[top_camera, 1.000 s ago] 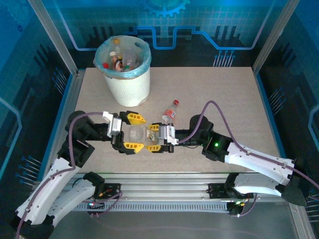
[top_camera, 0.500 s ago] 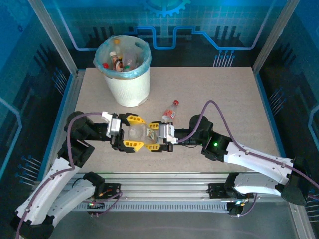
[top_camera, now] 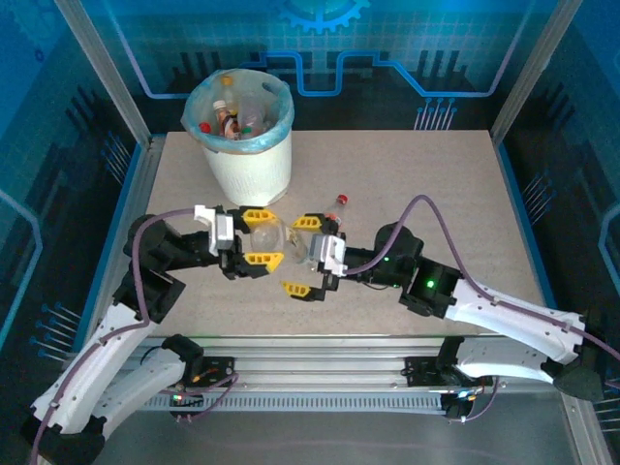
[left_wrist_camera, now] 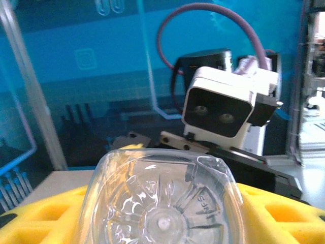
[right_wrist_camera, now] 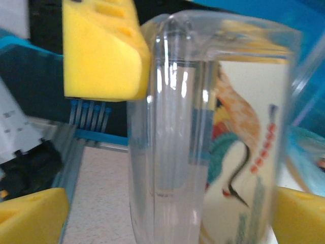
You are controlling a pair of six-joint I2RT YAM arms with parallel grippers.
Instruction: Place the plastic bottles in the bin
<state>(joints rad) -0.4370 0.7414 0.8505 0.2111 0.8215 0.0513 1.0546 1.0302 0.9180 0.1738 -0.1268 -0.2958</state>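
A clear plastic bottle (top_camera: 281, 237) with a crane-picture label hangs high above the table between the two grippers. My left gripper (top_camera: 269, 237) is shut on its base end; in the left wrist view the ribbed bottle base (left_wrist_camera: 162, 203) sits between the yellow fingers (left_wrist_camera: 35, 218). My right gripper (top_camera: 302, 254) stands wide open around the bottle's other end, its yellow pads (right_wrist_camera: 30, 213) apart from the bottle's label side (right_wrist_camera: 203, 142). A second bottle (top_camera: 336, 207) with a red cap lies on the table behind the right gripper. The bin (top_camera: 247, 174) stands at the back left.
The bin's light-blue liner (top_camera: 281, 121) folds over the rim, and several bottles (top_camera: 232, 116) lie inside. Aluminium frame posts and blue panels wall the table on three sides. The right arm's purple cable (top_camera: 426, 208) arches over the table.
My right gripper has opened wide and let go of the clear bottle. The left gripper has closed on it and carried it a little back, toward the bin.
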